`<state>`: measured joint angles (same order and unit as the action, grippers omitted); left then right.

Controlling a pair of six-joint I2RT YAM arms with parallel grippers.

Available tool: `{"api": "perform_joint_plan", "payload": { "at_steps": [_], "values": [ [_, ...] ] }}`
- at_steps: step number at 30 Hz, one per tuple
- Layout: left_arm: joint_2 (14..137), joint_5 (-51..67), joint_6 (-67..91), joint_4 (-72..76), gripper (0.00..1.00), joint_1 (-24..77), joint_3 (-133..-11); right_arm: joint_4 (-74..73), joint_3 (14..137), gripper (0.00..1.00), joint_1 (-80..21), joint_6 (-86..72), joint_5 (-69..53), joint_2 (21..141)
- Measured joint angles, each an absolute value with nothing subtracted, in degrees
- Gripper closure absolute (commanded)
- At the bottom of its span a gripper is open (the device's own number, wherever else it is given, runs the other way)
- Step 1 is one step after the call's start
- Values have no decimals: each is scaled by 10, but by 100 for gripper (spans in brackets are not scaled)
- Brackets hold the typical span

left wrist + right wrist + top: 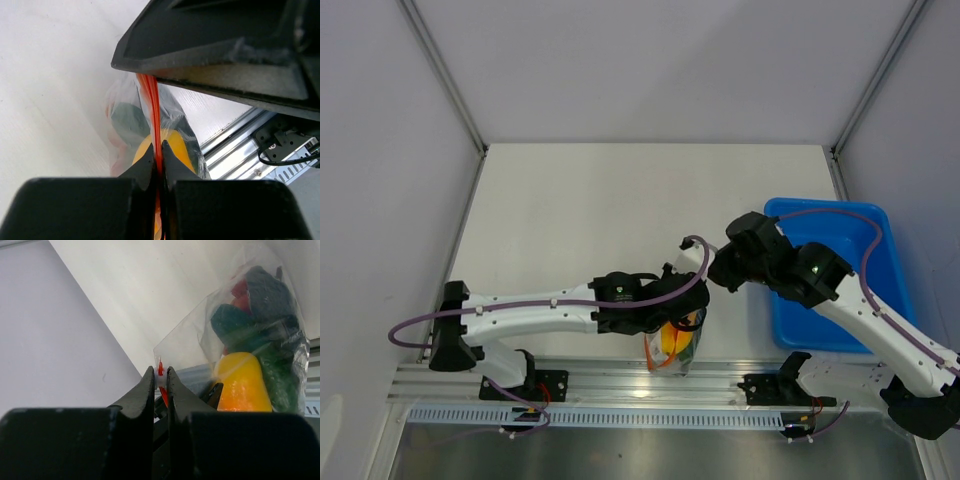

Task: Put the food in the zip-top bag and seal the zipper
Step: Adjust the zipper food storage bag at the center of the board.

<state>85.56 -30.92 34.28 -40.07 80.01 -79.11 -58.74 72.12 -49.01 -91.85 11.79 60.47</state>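
The zip-top bag (675, 348) hangs clear of the table near the front edge, held by both grippers. It holds the food: the yellow-orange pepper (241, 385), the green pepper (280, 377) and the red tomatoes (242, 292). My left gripper (160, 159) is shut on the orange-red zipper (154, 112), with the yellow pepper (175, 147) below it. My right gripper (160, 376) is shut on the small white slider tab (161, 379) at one end of the strip. In the top view the left gripper (668, 312) (688, 276) and right gripper meet above the bag.
A blue plastic bin (840, 300) stands at the right, under my right arm. The metal rail (650, 385) of the table's front edge runs just below the bag. Grey walls enclose the back and sides.
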Motion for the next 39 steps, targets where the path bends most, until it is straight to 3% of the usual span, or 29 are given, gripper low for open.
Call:
{"api": "perform_joint_plan", "payload": {
  "at_steps": [1, 3, 8, 10, 14, 19, 24, 31, 35, 39],
  "values": [
    [853, -307, 342, -399, 99, 800, -788, -585, 721, 73, -490, -918, 117, 605],
    [839, -300, 340, -394, 100, 795, -775, -577, 720, 61, -490, -906, 115, 604],
    [751, -228, 323, -364, 99, 754, -689, -553, 719, 15, -481, -827, 105, 602],
    [716, -196, 310, -359, 99, 731, -666, -545, 719, 1, -475, -782, 95, 597],
    [654, -107, 275, -323, 99, 686, -618, -531, 702, 1, -468, -696, 90, 556],
    [617, 51, 239, -284, 99, 620, -570, -463, 604, 1, -442, -552, 57, 421],
    [615, 200, 217, -262, 99, 570, -551, -401, 571, 19, -407, -411, -65, 395],
    [615, 405, 204, -223, 100, 539, -538, -331, 535, 33, -405, -250, -245, 425],
    [615, 486, 204, -195, 99, 538, -534, -300, 533, 36, -405, -193, -324, 432],
    [615, 535, 205, -173, 99, 536, -525, -267, 522, 46, -405, -162, -388, 428]
  ]
}}
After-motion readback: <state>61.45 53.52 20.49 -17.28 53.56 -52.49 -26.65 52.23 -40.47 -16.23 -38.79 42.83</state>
